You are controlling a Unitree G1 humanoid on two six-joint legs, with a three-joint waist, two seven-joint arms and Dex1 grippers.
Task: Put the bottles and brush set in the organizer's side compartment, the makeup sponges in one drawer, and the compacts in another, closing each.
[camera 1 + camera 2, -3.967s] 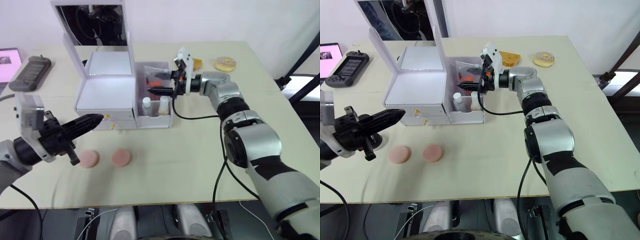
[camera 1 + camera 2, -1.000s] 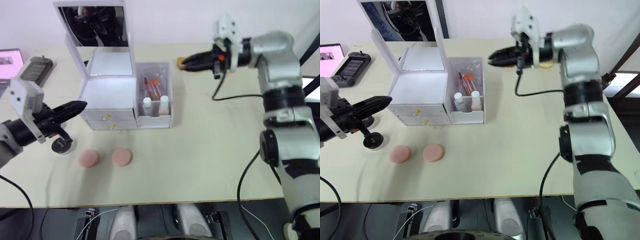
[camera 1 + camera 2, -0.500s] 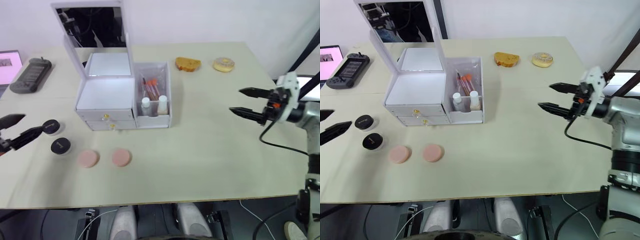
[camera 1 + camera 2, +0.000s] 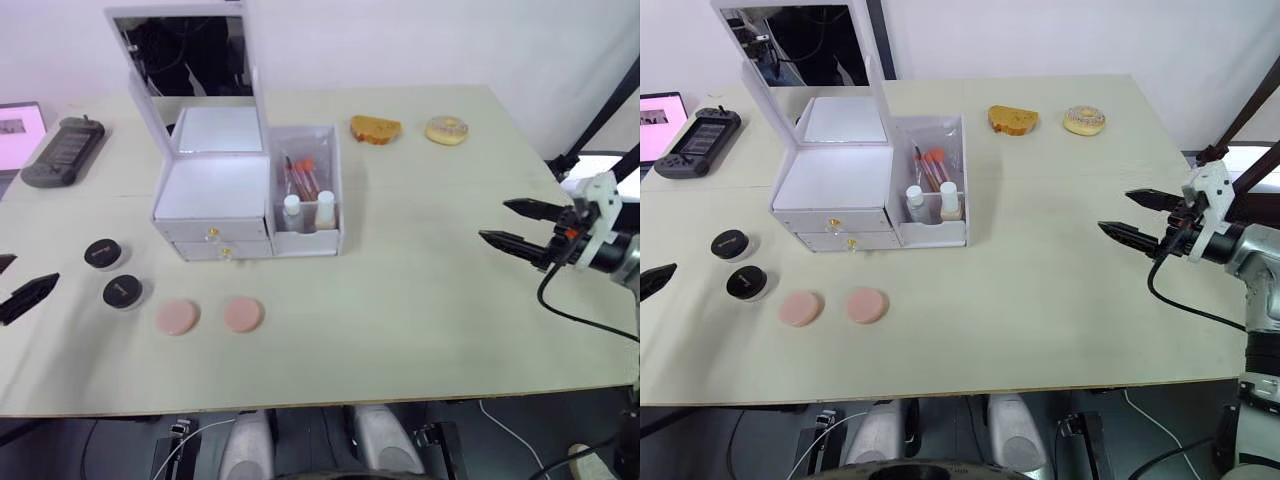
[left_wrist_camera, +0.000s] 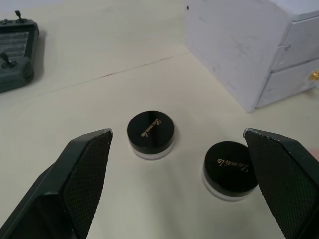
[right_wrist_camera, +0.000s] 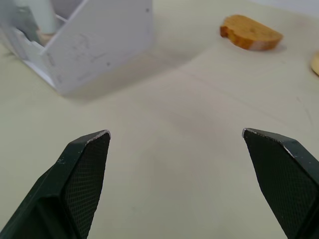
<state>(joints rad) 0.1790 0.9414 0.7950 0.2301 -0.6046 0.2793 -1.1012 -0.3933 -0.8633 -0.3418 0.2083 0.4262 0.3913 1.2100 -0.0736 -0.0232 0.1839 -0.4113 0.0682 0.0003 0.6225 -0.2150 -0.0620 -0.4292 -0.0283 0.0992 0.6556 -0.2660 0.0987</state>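
Left wrist view: gripper [image 5: 177,186] wide, empty

Two compacts [image 4: 101,253] [image 4: 121,291], two sponges [image 4: 177,318] [image 4: 242,314], two bottles [image 4: 293,211] [image 4: 326,209], one organizer [image 4: 215,189]

Toast slice [image 4: 1013,119] beside donut [image 4: 1085,120] at table's [image 4: 1040,300] far edge; handheld game console [image 4: 696,130], far left

Right hand [image 4: 1137,213]: two black pointed fingers, white housing, silver forearm, black cable.
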